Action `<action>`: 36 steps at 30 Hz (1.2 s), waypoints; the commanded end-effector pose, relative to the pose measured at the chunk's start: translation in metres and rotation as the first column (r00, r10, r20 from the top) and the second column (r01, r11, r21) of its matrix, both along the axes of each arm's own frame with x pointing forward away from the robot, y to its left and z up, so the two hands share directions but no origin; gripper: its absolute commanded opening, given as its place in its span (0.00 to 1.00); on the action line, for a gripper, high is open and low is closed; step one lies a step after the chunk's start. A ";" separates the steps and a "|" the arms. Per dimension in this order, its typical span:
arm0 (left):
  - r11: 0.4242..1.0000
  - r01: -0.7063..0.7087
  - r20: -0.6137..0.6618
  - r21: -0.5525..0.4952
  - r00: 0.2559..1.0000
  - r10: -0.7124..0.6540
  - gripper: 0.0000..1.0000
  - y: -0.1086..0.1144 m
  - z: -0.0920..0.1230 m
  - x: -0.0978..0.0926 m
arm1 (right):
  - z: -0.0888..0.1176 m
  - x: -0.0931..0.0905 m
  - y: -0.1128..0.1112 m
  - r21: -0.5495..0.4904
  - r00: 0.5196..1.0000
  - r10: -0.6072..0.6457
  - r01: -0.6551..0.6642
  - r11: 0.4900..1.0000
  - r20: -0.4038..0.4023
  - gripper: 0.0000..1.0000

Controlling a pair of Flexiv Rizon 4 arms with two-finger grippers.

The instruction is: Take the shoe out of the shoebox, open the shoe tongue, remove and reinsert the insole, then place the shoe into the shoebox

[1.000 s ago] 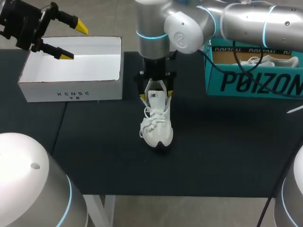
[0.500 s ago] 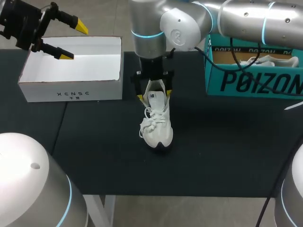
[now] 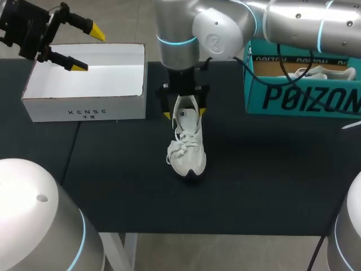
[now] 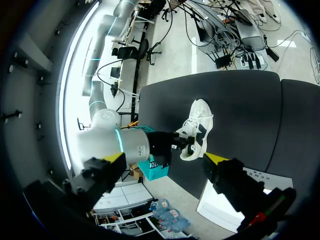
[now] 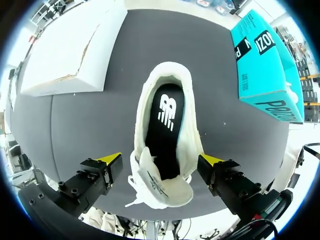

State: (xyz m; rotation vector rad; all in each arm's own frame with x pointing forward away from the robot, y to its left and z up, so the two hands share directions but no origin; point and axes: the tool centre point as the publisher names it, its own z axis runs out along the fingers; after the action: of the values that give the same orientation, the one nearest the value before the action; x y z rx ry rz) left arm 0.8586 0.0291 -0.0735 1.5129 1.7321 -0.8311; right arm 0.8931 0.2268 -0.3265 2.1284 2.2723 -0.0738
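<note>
A white shoe (image 3: 186, 148) stands upright on the black table (image 3: 271, 169), toe toward the front edge. Its tongue is pulled forward, and the black insole (image 5: 165, 125) shows inside the opening. My right gripper (image 3: 184, 113) hangs over the heel, open, with one yellow fingertip (image 5: 111, 159) on each side of the shoe (image 5: 165, 107), neither clearly pressing it. My left gripper (image 3: 87, 49) is open and empty above the white shoebox (image 3: 84, 104) at the back left. In the left wrist view, its gripper (image 4: 165, 157) looks across at the shoe (image 4: 198, 127).
A teal box (image 3: 302, 93) at the back right holds another white shoe (image 3: 318, 72). The white shoebox (image 5: 70, 47) lies to one side of the shoe and the teal box (image 5: 265, 65) to the other. A seam in the table runs past the white box.
My right arm has shifted slightly left above the shoe's heel. The shoe and my left arm have stayed where they were.
</note>
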 end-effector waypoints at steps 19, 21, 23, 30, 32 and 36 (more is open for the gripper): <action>1.000 0.001 0.000 0.003 1.000 -0.001 1.00 0.000 0.000 0.000 | 0.016 -0.068 -0.008 0.075 0.999 0.036 -0.037 0.996 0.017 0.00; 1.000 0.001 0.000 0.003 1.000 -0.001 1.00 0.000 0.000 0.000 | 0.007 -0.058 -0.004 0.087 0.998 0.053 -0.055 0.995 0.030 0.00; 1.000 0.001 0.000 0.003 1.000 -0.001 1.00 0.000 0.000 0.000 | 0.000 -0.048 -0.001 0.083 0.998 0.061 -0.064 0.995 0.032 0.00; 1.000 0.001 0.000 0.003 1.000 -0.001 1.00 0.000 0.000 0.000 | -0.019 -0.015 0.000 0.059 0.998 0.063 -0.064 0.996 0.023 0.00; 1.000 0.001 0.000 0.003 1.000 -0.001 1.00 0.000 0.000 0.000 | -0.024 -0.010 0.001 0.048 0.998 0.063 -0.064 0.997 0.015 0.00; 1.000 0.001 0.000 0.003 1.000 -0.001 1.00 0.000 0.000 0.000 | -0.030 -0.002 0.001 -0.003 0.997 0.072 -0.072 0.997 0.005 0.00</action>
State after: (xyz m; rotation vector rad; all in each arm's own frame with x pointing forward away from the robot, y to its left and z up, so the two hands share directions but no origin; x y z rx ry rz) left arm 0.8586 0.0291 -0.0735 1.5130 1.7321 -0.8311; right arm 0.8831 0.2166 -0.3514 2.0412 2.3441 -0.0023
